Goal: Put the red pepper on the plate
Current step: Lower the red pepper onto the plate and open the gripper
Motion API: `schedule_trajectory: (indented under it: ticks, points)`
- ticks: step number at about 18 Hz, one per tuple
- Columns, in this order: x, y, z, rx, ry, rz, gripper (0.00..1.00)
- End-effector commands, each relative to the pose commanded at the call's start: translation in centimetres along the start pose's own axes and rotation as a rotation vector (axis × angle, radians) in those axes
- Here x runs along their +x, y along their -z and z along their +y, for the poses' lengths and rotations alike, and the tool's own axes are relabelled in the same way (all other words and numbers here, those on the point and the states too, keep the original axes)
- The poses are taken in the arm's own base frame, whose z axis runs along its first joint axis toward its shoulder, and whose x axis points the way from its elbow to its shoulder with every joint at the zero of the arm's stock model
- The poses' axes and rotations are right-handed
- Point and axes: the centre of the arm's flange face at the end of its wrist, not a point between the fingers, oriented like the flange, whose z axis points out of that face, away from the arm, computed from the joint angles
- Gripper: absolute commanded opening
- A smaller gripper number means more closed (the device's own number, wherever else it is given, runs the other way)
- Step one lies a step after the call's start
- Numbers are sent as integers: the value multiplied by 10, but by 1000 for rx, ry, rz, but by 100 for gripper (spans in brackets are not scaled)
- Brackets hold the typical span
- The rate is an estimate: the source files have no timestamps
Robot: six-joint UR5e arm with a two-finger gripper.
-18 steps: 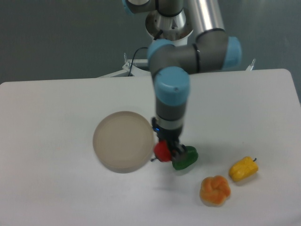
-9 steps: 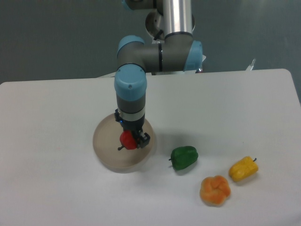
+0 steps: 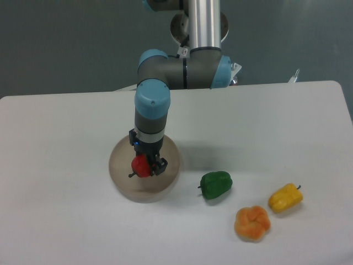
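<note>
The red pepper [image 3: 141,166] is small and glossy, with a short dark stem pointing left. My gripper [image 3: 145,166] is shut on it and holds it over the middle of the plate [image 3: 123,176]. The plate is a round beige-tan dish on the left half of the white table. I cannot tell whether the pepper touches the plate. The arm hides the plate's far rim.
A green pepper [image 3: 215,184] lies right of the plate. An orange lobed pepper [image 3: 252,223] and a yellow pepper [image 3: 285,198] lie further right near the front edge. The robot's base [image 3: 198,27] stands behind the table.
My gripper carried the red pepper left from beside the green pepper to over the plate. In the last half second it shifted slightly further left.
</note>
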Motion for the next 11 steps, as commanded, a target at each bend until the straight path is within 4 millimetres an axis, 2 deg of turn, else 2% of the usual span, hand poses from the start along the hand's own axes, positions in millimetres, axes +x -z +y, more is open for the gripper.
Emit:
schedule_trajectory:
  ticks: [5, 11]
  points:
    - [-3, -8, 0, 22, -56, 13, 29]
    - [3, -16, 1, 39, -56, 49, 30]
